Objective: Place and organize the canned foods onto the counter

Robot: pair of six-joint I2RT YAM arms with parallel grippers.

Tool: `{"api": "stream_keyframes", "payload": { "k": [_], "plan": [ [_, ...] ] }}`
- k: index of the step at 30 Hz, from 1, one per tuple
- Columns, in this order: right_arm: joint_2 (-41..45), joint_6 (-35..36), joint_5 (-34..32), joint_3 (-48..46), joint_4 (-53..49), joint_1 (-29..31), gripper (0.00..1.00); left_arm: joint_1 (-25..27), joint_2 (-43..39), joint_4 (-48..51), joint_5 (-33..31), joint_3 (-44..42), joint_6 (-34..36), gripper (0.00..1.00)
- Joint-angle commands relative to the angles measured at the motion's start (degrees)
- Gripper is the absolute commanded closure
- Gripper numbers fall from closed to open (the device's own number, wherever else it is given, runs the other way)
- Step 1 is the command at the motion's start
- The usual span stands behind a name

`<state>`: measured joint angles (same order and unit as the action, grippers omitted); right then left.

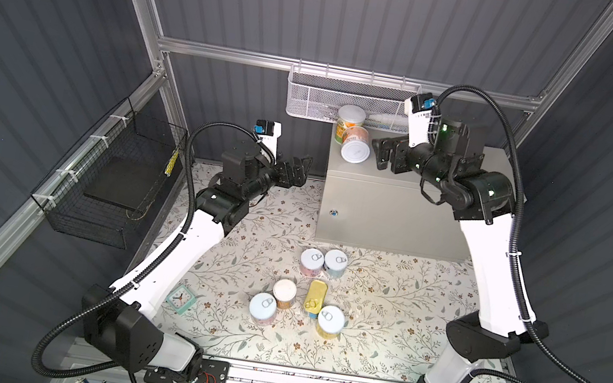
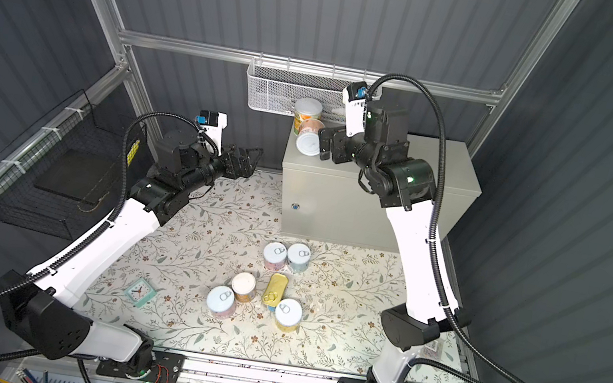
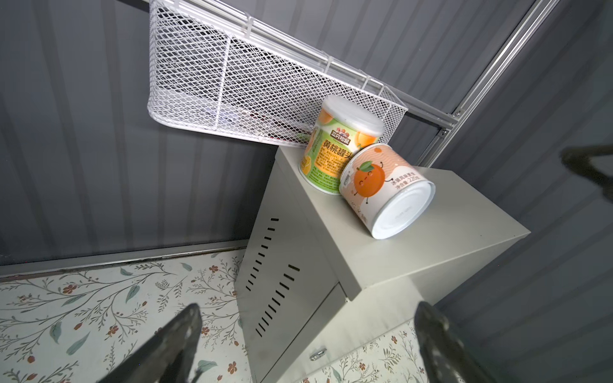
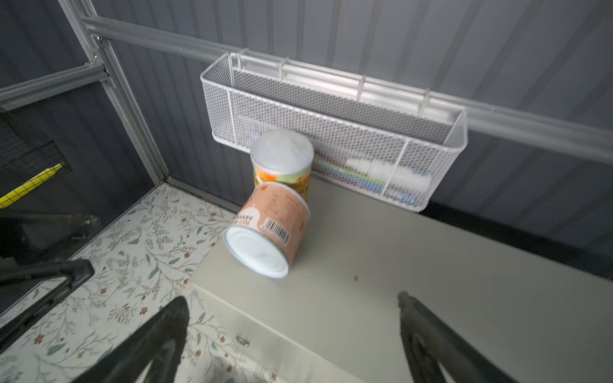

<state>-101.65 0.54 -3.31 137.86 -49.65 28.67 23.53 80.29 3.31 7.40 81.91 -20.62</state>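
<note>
While both grippers stand wide apart and empty, two cans are seen on the counter (image 1: 397, 216), upper centre in both top views. The white-lidded can (image 1: 351, 118) is upright at the counter's back left corner. The orange can (image 1: 355, 148) is tipped on its side and leaned against it. The right gripper (image 1: 378, 154) is held just right of the tipped can, apart from it. The left gripper (image 1: 302, 168) is held left of the counter, over the floral mat (image 1: 404, 301). Six tins are left on the mat, lower centre: a touching pair (image 1: 312, 261), and below it a cluster of four including the gold tin (image 1: 315, 296).
</note>
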Motion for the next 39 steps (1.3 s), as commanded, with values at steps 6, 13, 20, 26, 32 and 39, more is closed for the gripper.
{"api": "stream_keyframes", "payload": {
  "k": [6,13,20,26,32,39],
  "plan": [
    [1.01,-6.40,7.18,-9.94,11.29,0.89,0.01,-0.24,-1.30,-2.06,2.24,-0.35,-0.91,0.00],
    [2.42,-8.57,4.85,-21.86,24.08,1.52,0.01,-0.24,-4.67,-0.97,1.04,-5.16,-0.56,0.00],
    [0.65,-7.69,1.09,-26.49,33.78,2.93,0.01,-0.24,-6.88,-0.25,-0.26,-7.48,-0.18,0.00],
    [-1.51,-6.76,-2.62,-28.57,40.00,4.16,0.01,-0.24,-7.76,0.66,-1.46,-8.43,0.71,0.00],
    [-4.02,-6.32,-9.69,-28.43,42.21,5.01,0.01,-0.24,-8.05,2.01,-3.24,-8.21,2.13,0.00],
    [-5.46,-4.97,-14.29,-29.18,45.61,5.37,0.01,-0.24,-8.11,1.79,-3.62,-8.77,2.52,0.00]
  ]
}}
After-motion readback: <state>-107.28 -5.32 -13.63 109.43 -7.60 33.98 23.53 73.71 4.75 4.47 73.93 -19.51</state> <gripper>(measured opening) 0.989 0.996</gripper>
